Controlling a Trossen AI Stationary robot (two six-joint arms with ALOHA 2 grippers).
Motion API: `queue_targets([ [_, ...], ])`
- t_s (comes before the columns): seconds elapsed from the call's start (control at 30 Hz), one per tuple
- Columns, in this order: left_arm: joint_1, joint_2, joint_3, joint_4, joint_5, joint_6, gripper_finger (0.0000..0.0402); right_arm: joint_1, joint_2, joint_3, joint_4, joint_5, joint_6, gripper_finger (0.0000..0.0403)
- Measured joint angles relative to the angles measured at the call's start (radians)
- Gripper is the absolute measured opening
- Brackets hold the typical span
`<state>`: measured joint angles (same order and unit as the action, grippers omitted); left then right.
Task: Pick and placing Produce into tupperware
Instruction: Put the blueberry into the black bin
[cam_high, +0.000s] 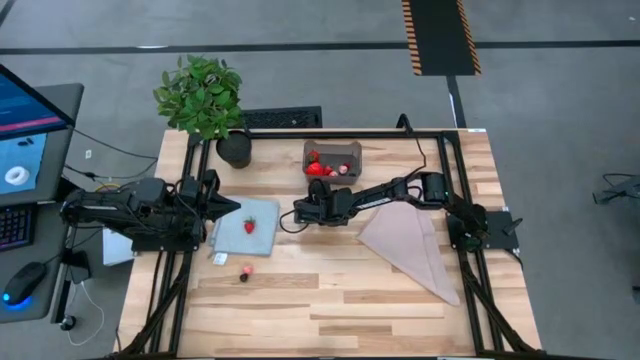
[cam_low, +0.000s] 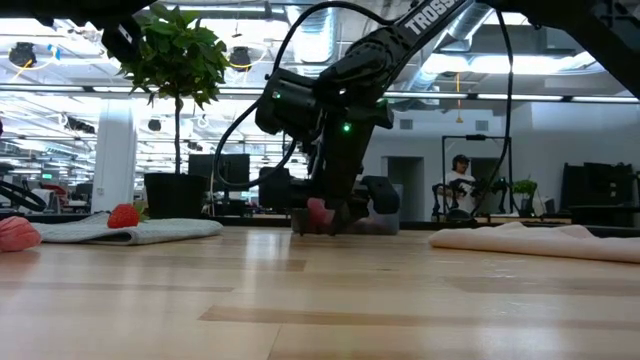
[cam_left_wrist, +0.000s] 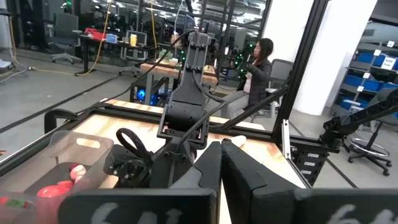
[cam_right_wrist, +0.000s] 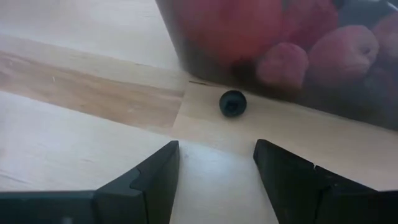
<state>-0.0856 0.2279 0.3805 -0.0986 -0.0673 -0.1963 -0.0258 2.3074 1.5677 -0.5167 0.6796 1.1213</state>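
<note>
The tupperware (cam_high: 332, 160), a translucent grey tub, stands at the table's far middle with red and pink produce (cam_high: 318, 168) inside. The raspberries in it show through its wall (cam_right_wrist: 311, 56) in the right wrist view. A small dark berry (cam_right_wrist: 232, 102) lies on the wood just outside that wall. My right gripper (cam_right_wrist: 216, 165) is open and low over the table (cam_low: 325, 215), its fingers short of the berry, touching nothing. A strawberry (cam_high: 249, 226) rests on the blue-grey mat (cam_high: 262, 212). Two small pieces (cam_high: 245, 272) lie on the wood nearer the front. My left gripper (cam_high: 228, 208) waits shut at the mat's left edge.
A potted plant (cam_high: 205, 100) stands at the far left corner. A beige folded cloth (cam_high: 410, 245) lies right of centre. Black frame rails (cam_high: 450, 180) border the table. A person (cam_left_wrist: 258, 62) sits in the room beyond. Bare wood lies toward the near edge.
</note>
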Motion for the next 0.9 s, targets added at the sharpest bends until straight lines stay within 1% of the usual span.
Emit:
queue_targets([
  [0.9, 0.000, 0.000, 0.000, -0.008, 0.000, 0.000, 0.0000, -0.035, 0.002, -0.001, 0.035, 0.021, -0.030, 0.0239],
])
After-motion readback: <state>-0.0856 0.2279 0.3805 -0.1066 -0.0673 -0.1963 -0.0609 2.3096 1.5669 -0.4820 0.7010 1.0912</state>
